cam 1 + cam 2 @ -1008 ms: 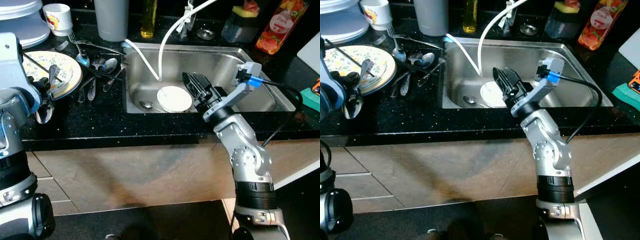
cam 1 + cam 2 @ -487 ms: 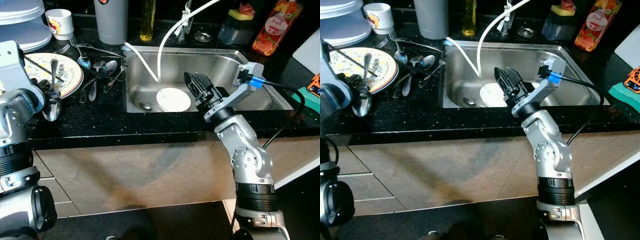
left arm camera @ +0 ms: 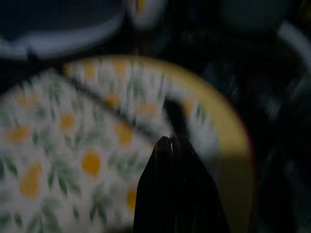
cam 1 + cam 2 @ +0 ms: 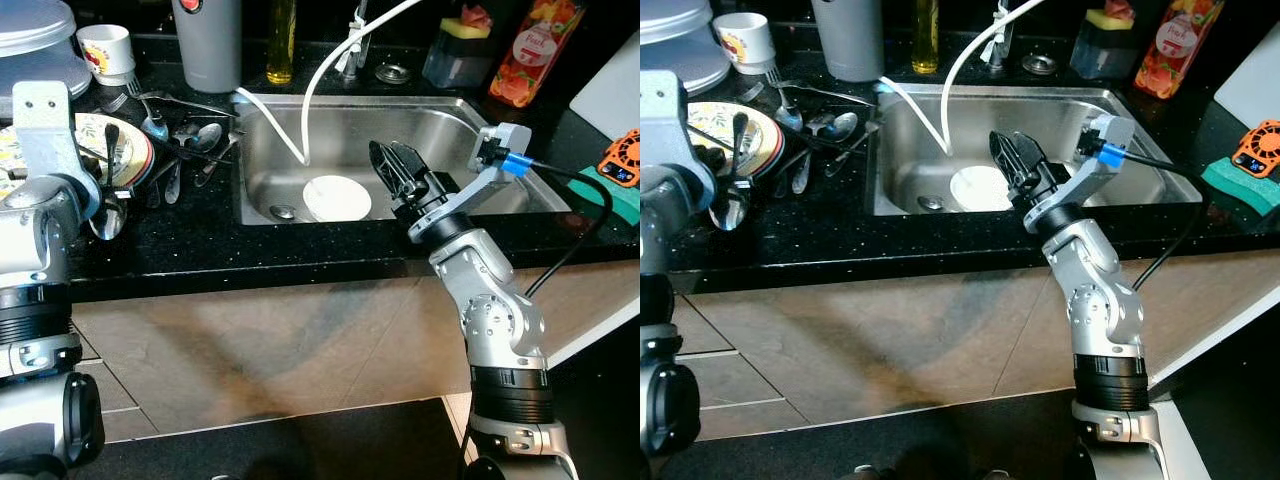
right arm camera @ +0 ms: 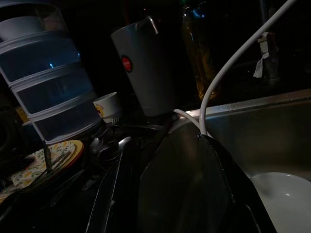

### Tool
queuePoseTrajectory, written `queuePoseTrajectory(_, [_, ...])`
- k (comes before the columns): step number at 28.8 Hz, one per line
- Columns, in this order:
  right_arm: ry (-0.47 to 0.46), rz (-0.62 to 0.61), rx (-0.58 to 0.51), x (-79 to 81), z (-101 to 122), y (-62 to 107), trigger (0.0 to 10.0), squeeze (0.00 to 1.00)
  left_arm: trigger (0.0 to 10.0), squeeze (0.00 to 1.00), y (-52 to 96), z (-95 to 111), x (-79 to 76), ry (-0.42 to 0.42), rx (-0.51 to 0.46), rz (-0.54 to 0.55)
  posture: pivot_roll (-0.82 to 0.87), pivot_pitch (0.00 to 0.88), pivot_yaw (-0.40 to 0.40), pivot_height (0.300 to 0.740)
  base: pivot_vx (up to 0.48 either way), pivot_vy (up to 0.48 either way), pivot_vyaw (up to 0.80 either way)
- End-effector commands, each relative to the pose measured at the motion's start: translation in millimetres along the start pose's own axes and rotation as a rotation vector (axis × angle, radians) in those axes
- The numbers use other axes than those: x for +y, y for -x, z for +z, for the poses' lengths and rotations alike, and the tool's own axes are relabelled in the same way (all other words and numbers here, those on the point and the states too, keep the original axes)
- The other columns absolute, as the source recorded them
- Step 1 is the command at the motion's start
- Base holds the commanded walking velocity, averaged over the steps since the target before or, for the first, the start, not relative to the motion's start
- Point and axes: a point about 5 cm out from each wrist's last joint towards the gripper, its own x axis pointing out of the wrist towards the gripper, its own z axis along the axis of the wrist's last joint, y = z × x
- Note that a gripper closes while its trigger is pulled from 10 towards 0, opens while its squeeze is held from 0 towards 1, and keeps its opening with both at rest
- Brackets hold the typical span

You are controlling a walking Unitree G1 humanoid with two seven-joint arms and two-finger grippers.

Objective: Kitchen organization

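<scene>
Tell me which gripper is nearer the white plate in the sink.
Right. The right gripper hangs over the sink, just beside the white plate. The left gripper is off over the floral plate on the counter, well away.

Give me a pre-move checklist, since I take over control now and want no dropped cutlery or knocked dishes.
1. Left gripper fingers shut: ok, tips pressed together above the floral plate.
2. Spoon held by the left gripper: cannot tell; it hangs at the arm near the counter edge, grip hidden.
3. Right gripper free: ok, fingers apart, nothing between them.
4. Right gripper apart from the white plate in the sink: ok, it hovers beside and above it.
5. Hose away from the right gripper: ok, it drops into the sink left of the gripper.
6. Loose cutlery beside the floral plate: not ok, cluttered pile.
</scene>
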Motion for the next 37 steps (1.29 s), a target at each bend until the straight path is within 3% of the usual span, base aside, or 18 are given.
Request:
queuePoseTrajectory(1, [0.005,-0.019,-0.009,-3.4,1,3.9,10.0,0.00,1.8,0.00,5.2,28,-8.4,0.020,-0.138,-0.032,0.15,0.081,-0.056,0.740,0.000,0.000,0.00])
queuePoseTrajectory(2, [0.005,-0.020,-0.010,-3.6,1,3.9,10.0,0.00,4.9,0.00,7.4,39,-12.1,0.038,-0.183,-0.051,0.15,0.081,-0.056,0.740,0.000,0.000,0.00])
queuePoseTrajectory(3, [0.004,-0.020,-0.012,-3.6,2,3.7,10.0,0.00,10.0,0.00,9.7,48,-16.1,0.054,-0.225,-0.071,0.15,0.081,-0.056,0.740,0.000,0.000,0.00])
queuePoseTrajectory(7, [0.001,-0.019,-0.016,-3.3,2,2.9,10.0,0.00,10.0,0.00,12.8,64,-28.0,0.083,-0.279,-0.135,0.15,0.079,-0.057,0.740,0.000,0.000,0.00])
queuePoseTrajectory(9, [0.002,-0.015,-0.017,-2.1,1,2.0,10.0,0.00,10.0,0.00,8.9,60,-41.1,0.061,-0.227,-0.177,0.15,0.074,-0.045,0.740,0.000,0.000,0.00])
queuePoseTrajectory(12, [0.006,-0.015,-0.024,-2.2,3,2.6,10.0,0.00,10.0,0.00,7.6,52,-45.8,0.017,-0.191,-0.168,0.14,0.075,-0.043,0.740,0.000,0.000,0.00])
queuePoseTrajectory(13, [0.006,-0.019,-0.026,-3.1,4,3.2,10.0,0.00,10.0,1.00,7.7,48,-45.3,0.018,-0.174,-0.159,0.14,0.075,-0.043,0.740,0.000,0.000,0.00])
queuePoseTrajectory(19, [0.006,-0.027,-0.020,-5.9,3,4.3,10.0,0.00,10.0,1.00,-1.5,7,-27.5,0.036,-0.009,-0.008,0.15,0.076,-0.053,0.740,0.000,0.000,0.00])
queuePoseTrajectory(22, [0.006,-0.025,-0.020,-5.5,3,3.8,10.0,0.00,10.0,1.00,-2.8,2,-25.4,0.036,0.008,0.010,0.15,0.076,-0.053,0.740,0.000,0.000,0.00])
queuePoseTrajectory(23, [0.005,-0.022,-0.021,-4.8,3,3.0,10.0,0.00,10.0,0.00,-4.7,-6,-24.1,0.038,0.038,0.024,0.15,0.076,-0.053,0.740,0.000,0.000,0.00])
queuePoseTrajectory(27, [0.003,-0.019,-0.022,-4.3,3,2.7,10.0,0.00,10.0,0.00,-7.5,-21,-21.2,0.042,0.112,0.048,0.15,0.076,-0.053,0.740,0.000,0.000,0.00])
queuePoseTrajectory(31, [0.002,-0.023,-0.022,-4.8,3,3.2,10.0,0.00,10.0,0.00,-13.8,-38,-16.2,0.116,0.189,0.035,0.15,0.074,-0.055,0.740,0.000,0.000,0.00])
queuePoseTrajectory(37, [0.002,-0.020,-0.025,-4.3,3,2.2,10.0,0.00,10.0,0.00,-21.9,-45,-18.8,0.221,0.215,-0.008,0.15,0.069,-0.054,0.740,0.000,0.000,0.00])
